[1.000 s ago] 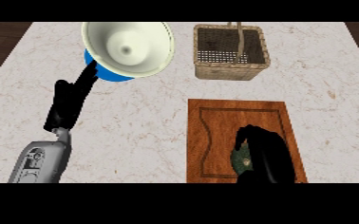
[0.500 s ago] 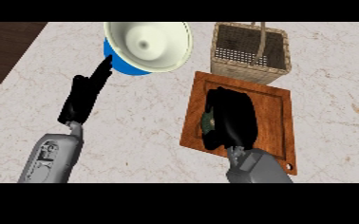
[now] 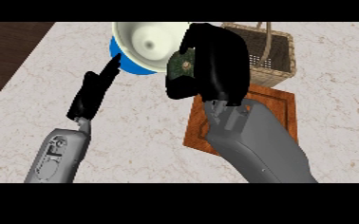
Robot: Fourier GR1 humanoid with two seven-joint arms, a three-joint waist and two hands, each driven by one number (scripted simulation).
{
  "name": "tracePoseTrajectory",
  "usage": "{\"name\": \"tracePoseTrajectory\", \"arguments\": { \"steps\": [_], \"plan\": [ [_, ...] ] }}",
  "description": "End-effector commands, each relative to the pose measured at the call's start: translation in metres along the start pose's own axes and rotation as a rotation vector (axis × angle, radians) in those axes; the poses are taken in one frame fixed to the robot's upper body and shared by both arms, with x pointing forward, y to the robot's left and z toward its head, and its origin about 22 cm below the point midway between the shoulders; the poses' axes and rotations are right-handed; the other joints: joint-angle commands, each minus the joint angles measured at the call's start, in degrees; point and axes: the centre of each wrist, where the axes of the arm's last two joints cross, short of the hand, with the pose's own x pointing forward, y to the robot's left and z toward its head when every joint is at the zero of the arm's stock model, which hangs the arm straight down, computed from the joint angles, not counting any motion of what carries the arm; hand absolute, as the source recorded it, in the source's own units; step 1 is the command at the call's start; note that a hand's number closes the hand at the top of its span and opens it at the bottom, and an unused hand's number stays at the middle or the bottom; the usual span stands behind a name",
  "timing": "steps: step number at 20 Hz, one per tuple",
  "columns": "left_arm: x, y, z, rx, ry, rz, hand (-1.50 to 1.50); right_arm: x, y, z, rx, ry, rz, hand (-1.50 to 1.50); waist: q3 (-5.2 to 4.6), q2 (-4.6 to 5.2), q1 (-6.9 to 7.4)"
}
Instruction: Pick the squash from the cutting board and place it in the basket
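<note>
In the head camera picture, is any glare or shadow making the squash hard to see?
Head view: no glare on the pale marble counter; the dark green squash shows only as a small patch, because the black right robot hand curls round it and both are dark; head view: the inside of the woven basket looks dark.

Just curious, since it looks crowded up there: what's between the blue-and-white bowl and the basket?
In the head view, the right hand, curled round the squash, hangs between the bowl and the basket.
</note>
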Motion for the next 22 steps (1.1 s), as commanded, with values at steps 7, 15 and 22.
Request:
{"name": "tracePoseTrajectory", "arguments": {
  "steps": [7,15,22],
  "plan": [
    [0.006,-0.004,-0.007,0.020,0.017,0.006,0.00,0.115,-0.083,-0.035,-0.162,0.055,-0.171,1.50,-0.21,-0.46,-1.79],
    [-0.003,0.020,-0.003,0.065,0.039,-0.001,0.00,0.179,-0.117,-0.055,-0.213,0.117,-0.106,1.50,-0.24,-0.41,-4.21],
    [-0.004,0.018,-0.001,0.084,0.038,0.022,0.00,0.179,-0.131,-0.098,-0.221,0.261,0.231,1.50,-0.24,-0.28,-6.43]
  ]
}}
